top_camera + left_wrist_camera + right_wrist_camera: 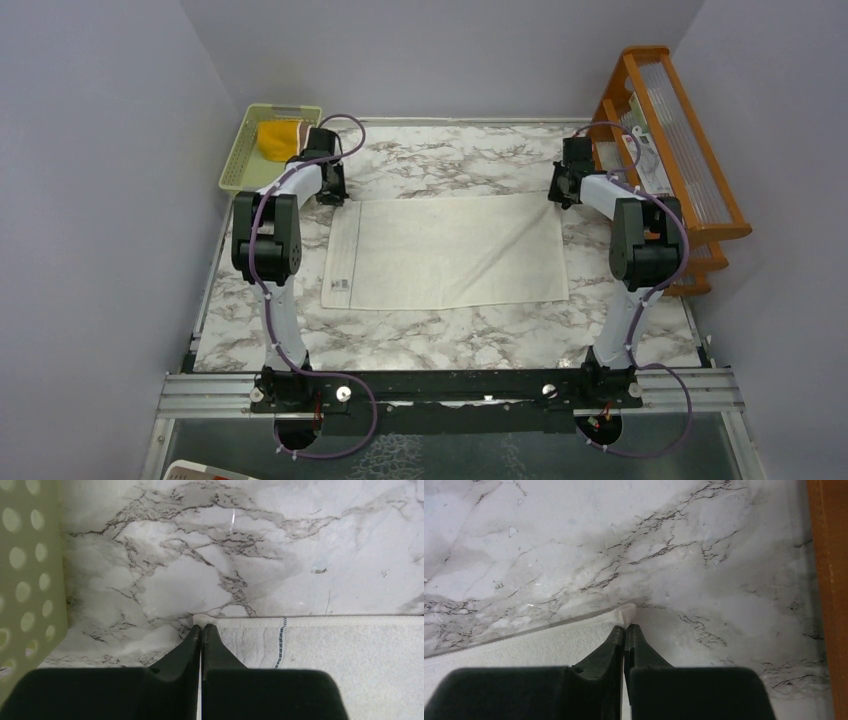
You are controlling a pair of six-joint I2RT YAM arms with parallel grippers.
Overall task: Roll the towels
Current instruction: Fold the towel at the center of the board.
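The cream-white towel (450, 252) lies spread flat in the middle of the marble table. My left gripper (201, 627) is shut on its far left corner, and a small tip of cloth sticks out past the closed fingertips. My right gripper (626, 626) is shut on the far right corner of the same towel (529, 647) in the same way. In the top view the left gripper (331, 192) and the right gripper (562, 193) both sit low at the towel's far edge. The brown and mustard-yellow towel (280, 139) lies bunched in the basket.
A light-green plastic basket (240, 160) stands at the far left corner, close beside my left arm; its perforated wall (27, 590) fills the left of the left wrist view. A wooden rack (680, 160) stands along the right edge, next to my right arm.
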